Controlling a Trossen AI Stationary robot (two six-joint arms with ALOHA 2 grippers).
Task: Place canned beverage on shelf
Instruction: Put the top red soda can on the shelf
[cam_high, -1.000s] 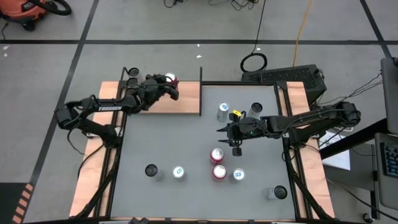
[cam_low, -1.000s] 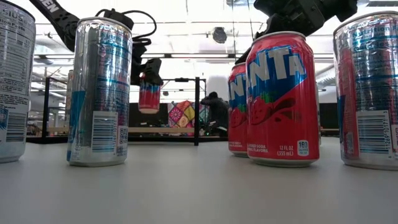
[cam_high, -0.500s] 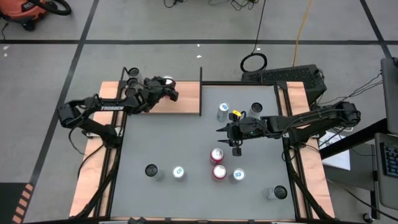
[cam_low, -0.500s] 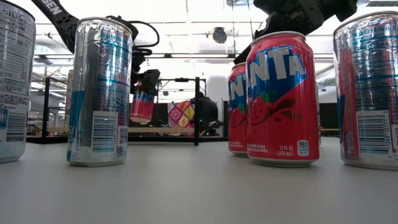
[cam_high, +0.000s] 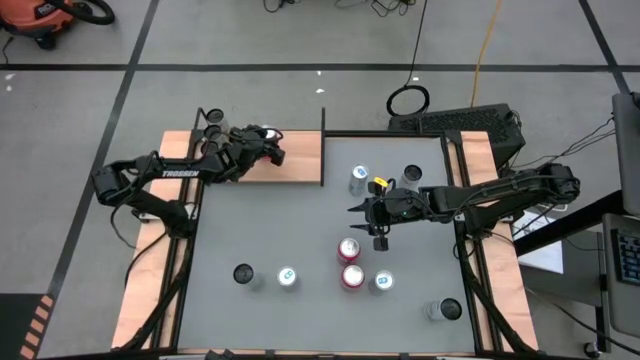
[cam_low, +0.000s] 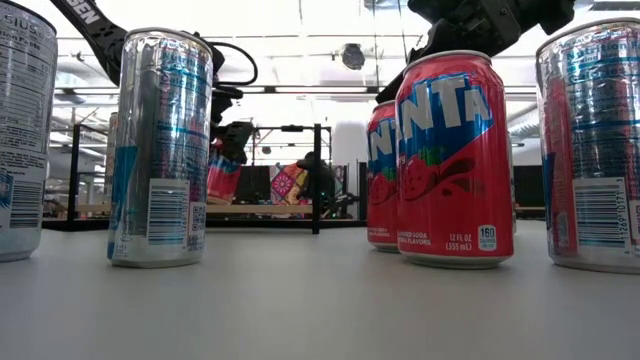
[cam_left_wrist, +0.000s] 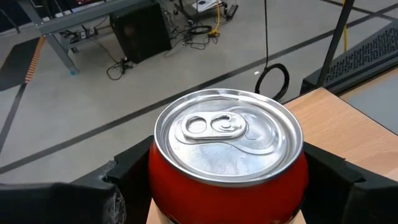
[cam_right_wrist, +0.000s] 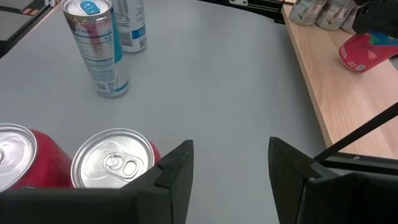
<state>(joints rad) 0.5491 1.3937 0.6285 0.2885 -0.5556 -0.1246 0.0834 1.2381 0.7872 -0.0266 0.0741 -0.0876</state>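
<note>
A red canned beverage (cam_left_wrist: 227, 134) with a silver top is in my left gripper (cam_high: 268, 146), which is shut on it over the shelf (cam_high: 292, 165), a light-brown board at the table's far left. In the low view the can (cam_low: 224, 176) is tilted just above the board, half hidden behind a silver can (cam_low: 160, 150). I cannot tell whether its bottom touches the board. My right gripper (cam_right_wrist: 227, 168) hangs open over the middle of the table (cam_high: 270, 220), near the red cans, with nothing between its fingers. My left gripper pinches the can's red side wall (cam_left_wrist: 163, 186) just below the top rim, one finger (cam_left_wrist: 127, 174) on each side. The fingers come slanting down from the table's left. The can is tilted in the hold, as the right wrist view shows (cam_right_wrist: 364, 53).
Two red cans (cam_high: 350, 262) and several silver cans (cam_high: 358, 178) (cam_high: 287, 277) stand on the table's middle, near and right parts. More cans (cam_right_wrist: 317, 12) stand at the shelf's far left corner. A black post (cam_high: 323, 145) marks the shelf's right edge.
My left gripper has gone down toward the shelf board with the red can and has tipped. The can, upright and higher a second ago, now hangs tilted close above the board.
</note>
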